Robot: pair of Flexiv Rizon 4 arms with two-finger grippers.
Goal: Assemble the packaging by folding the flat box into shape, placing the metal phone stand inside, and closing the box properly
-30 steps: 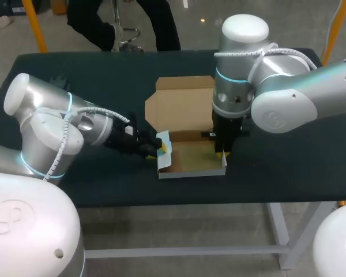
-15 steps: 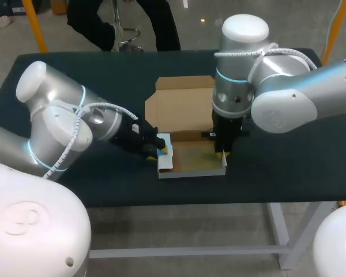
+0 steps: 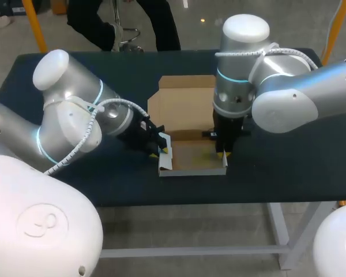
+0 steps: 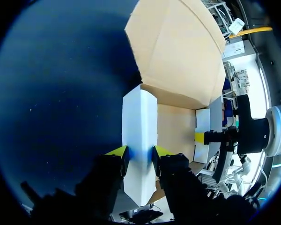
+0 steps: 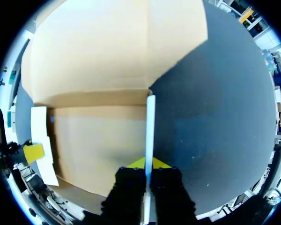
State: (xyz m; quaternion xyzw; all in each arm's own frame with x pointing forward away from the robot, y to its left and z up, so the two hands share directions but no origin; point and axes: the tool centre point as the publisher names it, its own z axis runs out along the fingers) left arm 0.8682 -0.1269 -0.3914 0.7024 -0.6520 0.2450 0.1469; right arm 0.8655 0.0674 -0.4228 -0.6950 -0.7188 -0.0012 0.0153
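Still squeezing the right flap (image 5: 150,122) with the right gripper (image 5: 148,165), and tipping the left flap (image 4: 139,117) up straighter, between the left gripper's closing fingers — box (image 3: 184,107) walls nearly raised.

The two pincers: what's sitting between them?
Only the box's bare cardboard floor; nothing lies on it. The head view shows it best, with the left pincer closing on the left side flap and the right pincer shut on the right side flap.
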